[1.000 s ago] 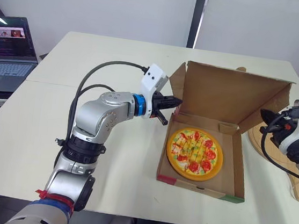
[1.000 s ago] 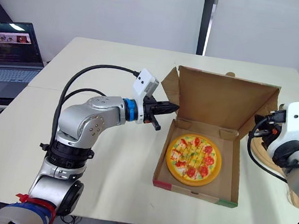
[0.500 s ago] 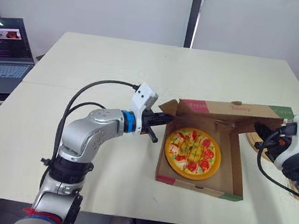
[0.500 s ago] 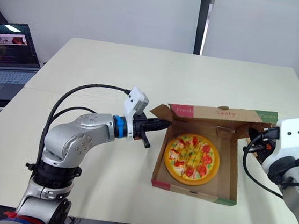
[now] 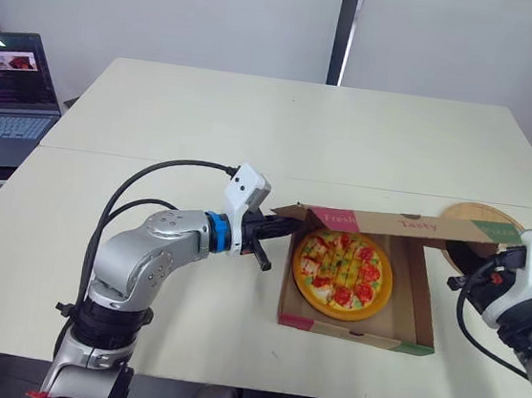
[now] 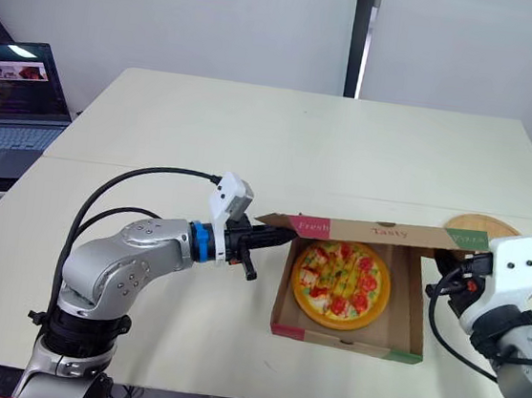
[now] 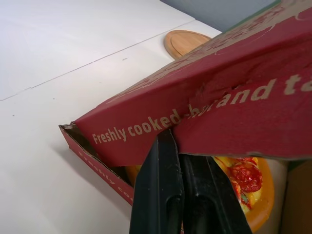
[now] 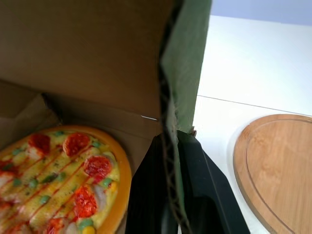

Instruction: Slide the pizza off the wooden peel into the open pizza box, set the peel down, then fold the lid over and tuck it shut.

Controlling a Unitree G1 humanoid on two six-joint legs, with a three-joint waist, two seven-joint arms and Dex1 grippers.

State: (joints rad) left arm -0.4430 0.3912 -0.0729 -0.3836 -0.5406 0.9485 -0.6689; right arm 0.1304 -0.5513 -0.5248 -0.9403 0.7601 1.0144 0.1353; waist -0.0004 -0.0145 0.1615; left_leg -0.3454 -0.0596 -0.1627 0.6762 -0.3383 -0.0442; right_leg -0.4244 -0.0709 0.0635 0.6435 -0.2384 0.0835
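both jaws pinching lid (image 6: pixel 378 231), pizza (image 6: pixel 338 282) beneath, peel (image 6: pixel 479 225) beside box (image 6: pixel 346 338), laptop (image 6: pixel 14 93) apart

pale cream table (image 5: pixel 256 121) before white walls (image 5: pixel 173 6), an open laptop (image 5: pixel 15 84) off to the left

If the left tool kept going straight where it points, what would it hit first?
The box lid, whose side flap it pinches; past that, probably the pizza, though depth is unclear.
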